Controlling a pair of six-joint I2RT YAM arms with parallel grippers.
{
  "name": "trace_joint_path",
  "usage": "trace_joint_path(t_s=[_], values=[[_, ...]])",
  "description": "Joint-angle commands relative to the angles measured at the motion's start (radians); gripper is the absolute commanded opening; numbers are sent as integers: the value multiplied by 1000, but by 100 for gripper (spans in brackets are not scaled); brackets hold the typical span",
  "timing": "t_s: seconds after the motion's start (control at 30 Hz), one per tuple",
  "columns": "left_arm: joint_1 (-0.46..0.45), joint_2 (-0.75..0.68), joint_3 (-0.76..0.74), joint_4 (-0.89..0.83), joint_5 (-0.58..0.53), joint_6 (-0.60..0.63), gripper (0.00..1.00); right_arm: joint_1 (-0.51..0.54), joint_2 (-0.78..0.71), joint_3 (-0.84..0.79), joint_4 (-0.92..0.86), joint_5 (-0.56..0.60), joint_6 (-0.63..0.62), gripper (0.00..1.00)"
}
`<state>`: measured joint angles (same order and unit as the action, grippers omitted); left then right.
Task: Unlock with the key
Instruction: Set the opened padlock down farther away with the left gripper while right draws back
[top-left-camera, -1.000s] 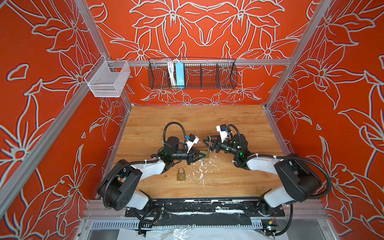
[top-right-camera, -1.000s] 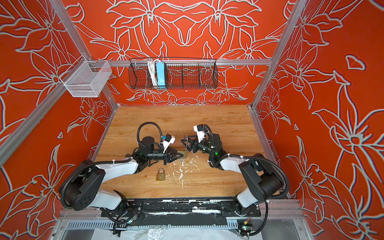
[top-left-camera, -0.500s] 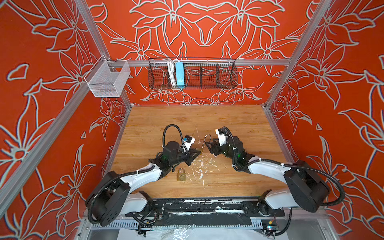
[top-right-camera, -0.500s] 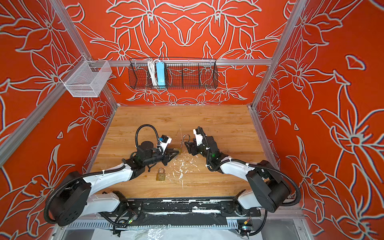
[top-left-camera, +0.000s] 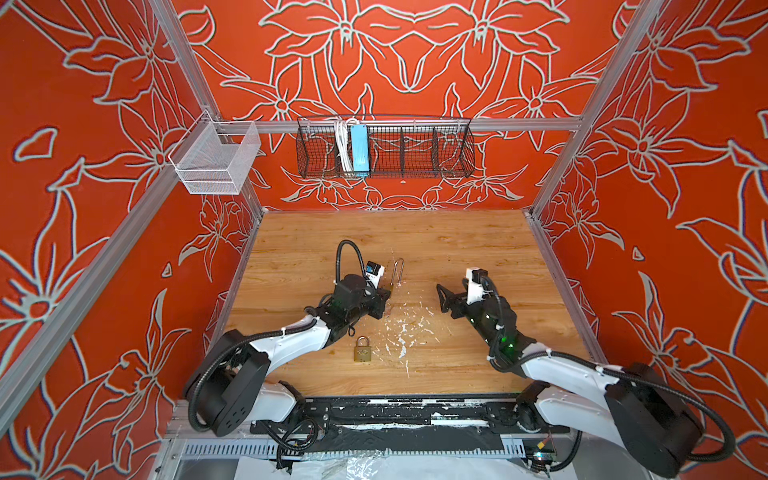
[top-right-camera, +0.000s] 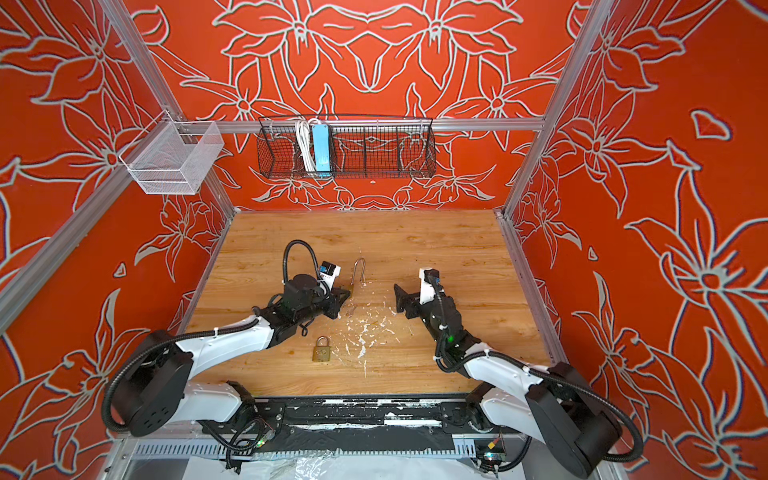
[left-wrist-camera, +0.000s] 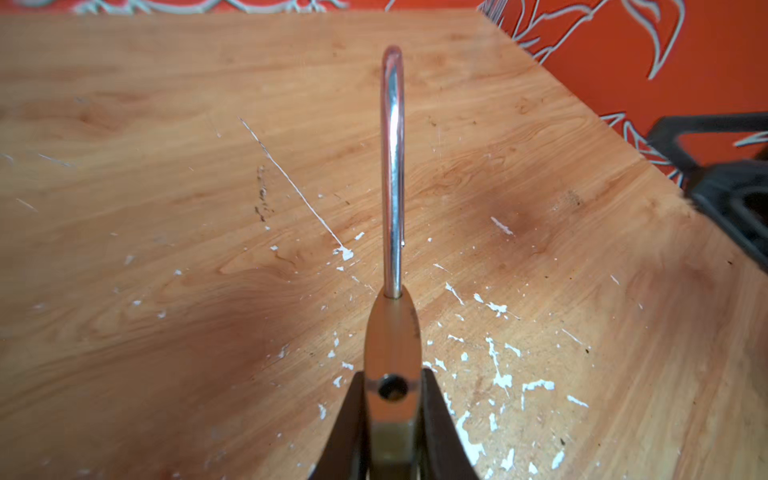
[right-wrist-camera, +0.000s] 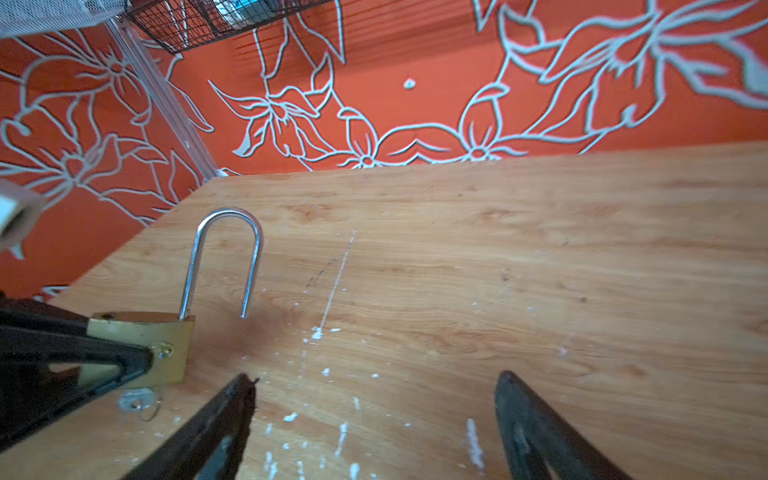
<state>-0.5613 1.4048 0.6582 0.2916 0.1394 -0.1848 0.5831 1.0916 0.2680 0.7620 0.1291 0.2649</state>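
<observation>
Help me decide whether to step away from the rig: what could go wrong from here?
1. The left gripper pinches only the brass body of the held padlock, whose long shackle is open; it may twist or slip.
2. What looks like the key hangs from the body of that padlock, above the table, the open right gripper apart from it; gripping it could be fiddly.
3. The second padlock, shut, lies close to the left arm and might get bumped.

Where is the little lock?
In both top views the little lock lies flat on the table, left of the middle near the front, just in front of the left arm.
</observation>
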Motion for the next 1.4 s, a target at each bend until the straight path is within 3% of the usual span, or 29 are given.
trace_joint_path(t_s=[0.0,0.13,0.33,0.57,0.83,0.9,1.07,1.23,1.37], values=[[15,80,164,-73,83,-55,0,2,-16,25,91,-81,-94,98],[61,245,376,-166,201,-155,0,1,26,-27,218,-61,-82,98],[129,581,736,-251,400,-306,0,1,15,-17,182,-26,-99,98],[144,808,881,-55,412,-498,0,1,-9,-9,140,1,-103,98],[171,959,1029,-50,422,-568,0,1,49,8,148,-35,-105,98],[183,982,1043,-50,423,-579,1,1,58,11,148,-33,-107,98],[210,1007,1062,-61,443,-563,15,1,98,21,163,-43,-107,98],[214,991,1086,-172,374,-439,31,1,106,30,157,-54,-104,98],[216,989,1115,-279,297,-384,34,2,106,31,150,-43,-104,98]])
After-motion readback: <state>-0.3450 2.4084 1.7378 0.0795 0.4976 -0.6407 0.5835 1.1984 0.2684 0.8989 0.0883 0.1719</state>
